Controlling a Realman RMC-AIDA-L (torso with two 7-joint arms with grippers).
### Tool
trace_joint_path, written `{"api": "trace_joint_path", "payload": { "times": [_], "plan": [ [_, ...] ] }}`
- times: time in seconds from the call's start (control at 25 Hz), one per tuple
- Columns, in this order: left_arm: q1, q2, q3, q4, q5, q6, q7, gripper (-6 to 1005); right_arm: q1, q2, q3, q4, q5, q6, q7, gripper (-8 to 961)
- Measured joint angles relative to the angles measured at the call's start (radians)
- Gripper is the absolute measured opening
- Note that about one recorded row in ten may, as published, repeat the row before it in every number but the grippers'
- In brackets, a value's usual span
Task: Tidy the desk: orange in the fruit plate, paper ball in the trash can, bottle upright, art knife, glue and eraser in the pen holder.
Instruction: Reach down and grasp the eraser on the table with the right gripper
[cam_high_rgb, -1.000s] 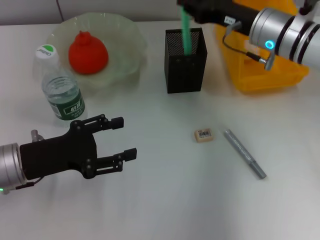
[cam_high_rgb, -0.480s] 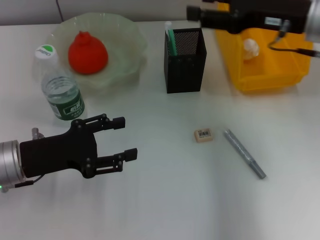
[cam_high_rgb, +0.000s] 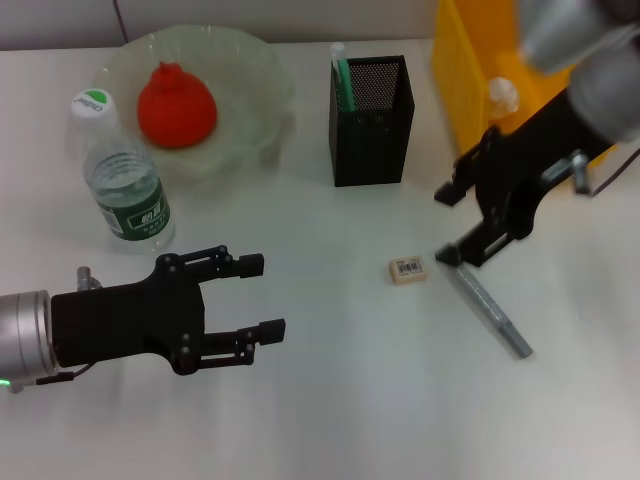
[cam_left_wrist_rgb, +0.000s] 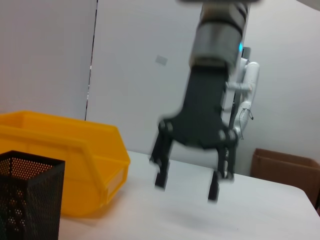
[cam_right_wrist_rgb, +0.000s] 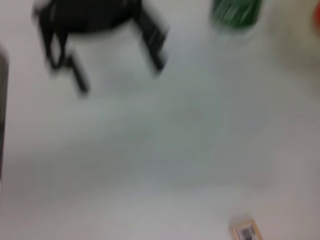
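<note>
Hanging at the right of the head view, the right gripper (cam_high_rgb: 455, 222) spreads its fingers wide and empty, one tip over the upper end of the grey art knife (cam_high_rgb: 490, 307), the eraser (cam_high_rgb: 407, 270) just left of it. Behind stand the pen holder (cam_high_rgb: 371, 120) with a green stick (cam_high_rgb: 343, 82) inside and the trash can (cam_high_rgb: 465, 75) holding the paper ball (cam_high_rgb: 502, 95). At lower left the left gripper (cam_high_rgb: 255, 297) rests open. The orange (cam_high_rgb: 176, 104) sits in the fruit plate (cam_high_rgb: 255, 75), the bottle (cam_high_rgb: 122, 175) upright nearby.
</note>
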Motion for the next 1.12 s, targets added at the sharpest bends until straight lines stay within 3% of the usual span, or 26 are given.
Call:
{"api": "trace_joint_path", "payload": {
  "times": [0.12, 0.32, 0.52, 1.04, 1.12],
  "plan": [
    [0.003, 0.0, -0.001, -0.003, 0.001, 0.0, -0.002, 774, 0.043, 0.013, -0.152, 0.131, -0.049, 0.116, -0.006, 710],
    [0.002, -0.006, 0.002, -0.006, 0.001, 0.002, -0.003, 774, 0.09, 0.014, -0.207, 0.304, -0.004, 0.304, -0.038, 698],
    [0.003, -0.012, 0.002, -0.009, 0.001, -0.001, 0.003, 774, 0.118, 0.014, -0.208, 0.433, 0.055, 0.403, -0.094, 686],
    [-0.005, -0.015, -0.001, -0.009, 0.001, -0.009, -0.001, 774, 0.114, 0.015, -0.226, 0.485, 0.046, 0.465, -0.108, 654],
    [-0.005, -0.017, -0.001, -0.009, 0.0, -0.012, -0.001, 774, 0.114, 0.015, -0.245, 0.495, 0.046, 0.483, -0.108, 584]
  ]
}}
